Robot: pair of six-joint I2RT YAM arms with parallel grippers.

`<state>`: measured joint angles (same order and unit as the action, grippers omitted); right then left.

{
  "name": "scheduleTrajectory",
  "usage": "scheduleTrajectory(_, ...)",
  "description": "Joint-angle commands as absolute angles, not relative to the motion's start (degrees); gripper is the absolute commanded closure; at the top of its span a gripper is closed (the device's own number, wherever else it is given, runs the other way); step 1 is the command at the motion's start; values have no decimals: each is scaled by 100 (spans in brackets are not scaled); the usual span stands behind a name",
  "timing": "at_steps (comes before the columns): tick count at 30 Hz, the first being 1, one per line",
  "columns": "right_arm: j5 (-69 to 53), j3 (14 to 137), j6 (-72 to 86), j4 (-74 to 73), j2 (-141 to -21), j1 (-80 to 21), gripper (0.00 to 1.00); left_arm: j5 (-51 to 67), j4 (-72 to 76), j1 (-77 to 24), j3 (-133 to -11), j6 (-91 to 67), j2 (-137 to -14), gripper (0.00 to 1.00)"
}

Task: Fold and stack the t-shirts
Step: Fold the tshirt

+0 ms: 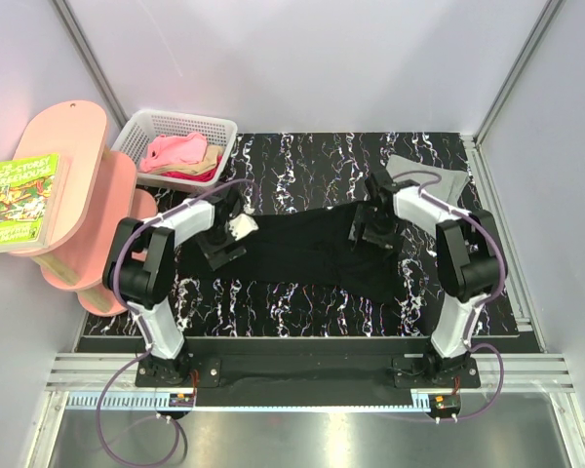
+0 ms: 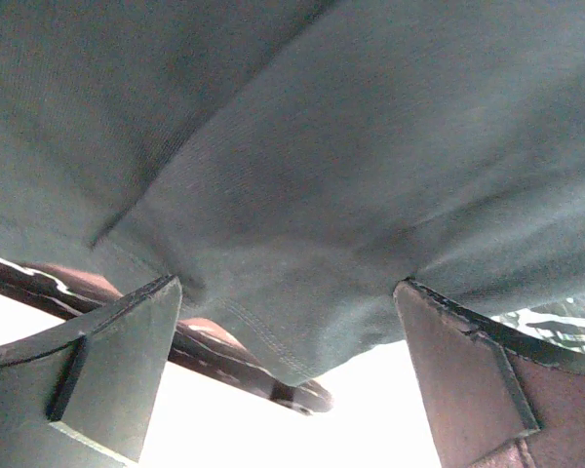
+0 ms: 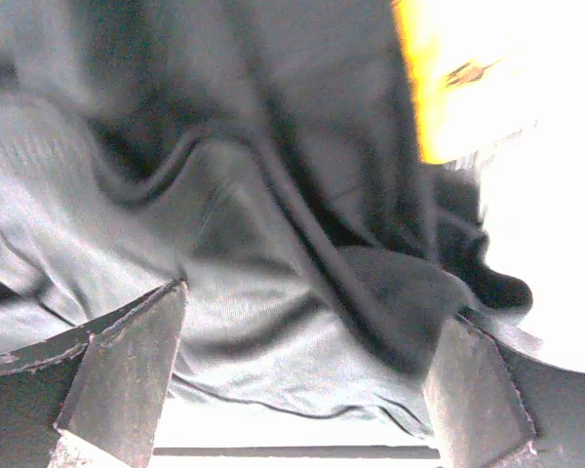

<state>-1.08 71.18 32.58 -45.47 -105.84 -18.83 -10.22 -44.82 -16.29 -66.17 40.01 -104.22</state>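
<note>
A black t-shirt (image 1: pixel 312 253) lies spread across the middle of the dark marbled table (image 1: pixel 302 156). My left gripper (image 1: pixel 222 246) is low over the shirt's left end. In the left wrist view its jaws stand open (image 2: pixel 288 292), with the stitched hem (image 2: pixel 273 336) between the fingers. My right gripper (image 1: pixel 375 229) is over the shirt's right end, also open (image 3: pixel 317 312) above wrinkled black cloth (image 3: pixel 273 292). A light grey t-shirt (image 1: pixel 427 177) lies flat at the back right. Pink, tan and red shirts (image 1: pixel 183 156) are bunched in a basket.
The white plastic basket (image 1: pixel 151 124) stands at the table's back left corner. A pink shelf unit (image 1: pixel 73 195) with a green book (image 1: pixel 19 200) on it stands left of the table. Walls close in the back and both sides.
</note>
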Motion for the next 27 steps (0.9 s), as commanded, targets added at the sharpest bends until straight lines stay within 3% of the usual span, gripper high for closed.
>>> scheduleTrajectory(1, 18, 8093, 2769, -4746, -11117, -1617, 0, -906, -4868, -1828, -6039, 3964, -10126, 1)
scheduleTrajectory(9, 9, 9412, 2619, -5106, -12119, -1512, 0, -36, -6088, -2118, -5599, 4104, -9414, 1)
scheduleTrajectory(18, -448, 10809, 2646, -5212, -13103, -1512, 0, 1449, -7303, -2785, -5915, 4236, -9509, 1)
scheduleTrajectory(27, -676, 13838, 2215, -5985, -14632, -1512, 0, 1644, -7348, -3041, -5880, 4087, -9475, 1)
